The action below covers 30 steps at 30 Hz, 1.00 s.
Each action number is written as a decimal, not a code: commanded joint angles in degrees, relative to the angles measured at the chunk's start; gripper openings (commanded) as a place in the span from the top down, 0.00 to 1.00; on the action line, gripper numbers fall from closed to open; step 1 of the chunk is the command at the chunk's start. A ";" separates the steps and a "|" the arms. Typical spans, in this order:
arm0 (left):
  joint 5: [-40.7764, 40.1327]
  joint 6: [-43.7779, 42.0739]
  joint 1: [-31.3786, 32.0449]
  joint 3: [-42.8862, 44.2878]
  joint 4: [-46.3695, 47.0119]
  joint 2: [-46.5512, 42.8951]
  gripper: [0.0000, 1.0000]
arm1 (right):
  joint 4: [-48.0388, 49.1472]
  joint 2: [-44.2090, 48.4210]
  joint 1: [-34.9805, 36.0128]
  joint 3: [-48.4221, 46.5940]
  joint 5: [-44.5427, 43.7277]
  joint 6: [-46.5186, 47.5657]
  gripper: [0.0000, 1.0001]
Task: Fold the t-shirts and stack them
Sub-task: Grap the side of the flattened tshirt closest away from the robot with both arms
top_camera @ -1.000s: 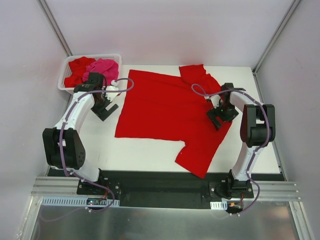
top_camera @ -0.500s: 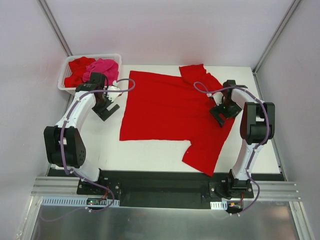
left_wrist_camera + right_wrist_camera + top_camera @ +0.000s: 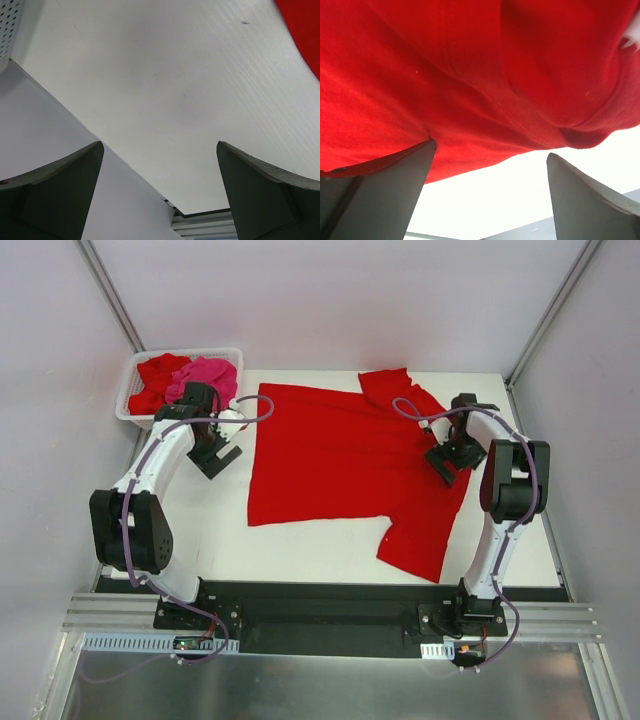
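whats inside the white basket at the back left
The basket holds a crumpled red t-shirt with a hot pink t-shirt beside it. Anything beneath them is covered, and the left arm hides part of the basket's near edge.

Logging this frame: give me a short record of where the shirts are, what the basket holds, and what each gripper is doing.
table: one spread red t-shirt, lying open, not folded
basket: far left; holds a crumpled red t-shirt and a pink t-shirt
left gripper: open, over bare table between basket and spread shirt
right gripper: open, over the spread shirt's right side, nothing gripped
folded stack: none visible
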<state>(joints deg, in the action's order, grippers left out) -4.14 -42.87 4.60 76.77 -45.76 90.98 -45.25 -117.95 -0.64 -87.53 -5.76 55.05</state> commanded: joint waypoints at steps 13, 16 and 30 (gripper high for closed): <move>-0.34 3.23 7.79 32.27 -0.56 20.78 0.02 | -8.02 10.91 0.21 -9.40 8.22 -5.12 0.04; -0.60 2.62 8.84 41.94 -0.47 28.45 0.02 | -3.54 8.97 0.56 -14.59 6.29 -4.43 0.04; 12.39 3.76 10.60 49.79 -0.12 39.97 0.03 | 10.01 -10.27 3.54 -29.45 4.70 -2.31 0.01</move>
<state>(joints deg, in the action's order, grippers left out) 1.78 -39.90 14.41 125.73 -45.56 131.68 -38.52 -124.92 1.13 -113.58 -1.23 51.62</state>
